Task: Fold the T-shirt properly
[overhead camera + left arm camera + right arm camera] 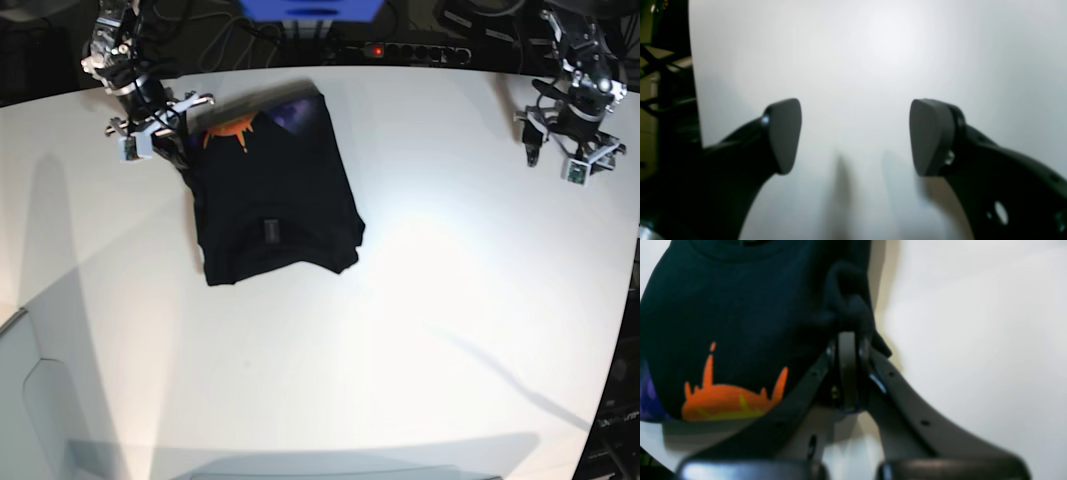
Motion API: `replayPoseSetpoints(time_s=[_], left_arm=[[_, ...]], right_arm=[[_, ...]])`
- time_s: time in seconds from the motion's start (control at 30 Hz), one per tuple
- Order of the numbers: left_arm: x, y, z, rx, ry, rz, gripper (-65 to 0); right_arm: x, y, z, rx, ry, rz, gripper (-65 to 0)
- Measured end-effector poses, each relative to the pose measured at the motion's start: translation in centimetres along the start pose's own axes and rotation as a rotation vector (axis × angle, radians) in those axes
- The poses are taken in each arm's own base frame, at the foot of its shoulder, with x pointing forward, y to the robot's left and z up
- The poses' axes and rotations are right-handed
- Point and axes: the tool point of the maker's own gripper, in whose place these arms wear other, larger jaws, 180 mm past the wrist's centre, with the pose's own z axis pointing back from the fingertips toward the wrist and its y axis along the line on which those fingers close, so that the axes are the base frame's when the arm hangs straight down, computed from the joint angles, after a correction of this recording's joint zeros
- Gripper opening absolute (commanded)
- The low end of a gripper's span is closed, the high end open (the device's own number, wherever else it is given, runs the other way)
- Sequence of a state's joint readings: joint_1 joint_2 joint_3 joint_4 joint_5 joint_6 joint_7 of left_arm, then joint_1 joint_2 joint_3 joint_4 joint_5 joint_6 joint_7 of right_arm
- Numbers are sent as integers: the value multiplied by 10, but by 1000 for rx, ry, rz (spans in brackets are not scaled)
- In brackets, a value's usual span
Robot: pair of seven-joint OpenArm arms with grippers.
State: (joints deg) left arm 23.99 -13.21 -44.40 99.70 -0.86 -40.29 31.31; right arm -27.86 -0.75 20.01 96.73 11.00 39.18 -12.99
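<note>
The black T-shirt (275, 195) lies folded into a rough rectangle on the white table (430, 300), left of the middle. Its orange-and-purple print (228, 130) shows at the far end, and a small tag (268, 230) lies near the middle. My right gripper (180, 150) is at the shirt's far-left corner. In the right wrist view this gripper (848, 340) is shut on a bunched bit of the black T-shirt (740, 316), beside the orange print (726, 400). My left gripper (857, 136) hangs open over bare table at the far right (557, 158), well away from the shirt, with nothing between its fingers.
A power strip (400, 50) with a red light, cables and a blue object (310, 8) sit behind the table's far edge. A pale grey panel (30, 410) stands at the near-left corner. The table's edge runs close to my left arm.
</note>
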Motion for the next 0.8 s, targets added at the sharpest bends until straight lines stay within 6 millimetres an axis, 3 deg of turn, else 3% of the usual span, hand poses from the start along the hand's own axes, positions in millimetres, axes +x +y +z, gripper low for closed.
replayPoseSetpoints(time_s=[0.2,0.27,0.5,0.7,0.8], left_arm=[[-26,9,19,6,35,73,-165],[-26,13,21,14,28,83,-165],[-35,14,27,18,44,83,-165],[-53,9,36,4,94,77,-175],[-62,3,48,-9,123,52,-292]], right_arm=[[-16,30,1,79,32,-22,-650],[-20,38,3,96,41,-30,-650],[-23,38,6,93,48,-29,-650],[11,12,29,-17,-27,7,-650],[28,1,46,-67,-85,-12,-650]])
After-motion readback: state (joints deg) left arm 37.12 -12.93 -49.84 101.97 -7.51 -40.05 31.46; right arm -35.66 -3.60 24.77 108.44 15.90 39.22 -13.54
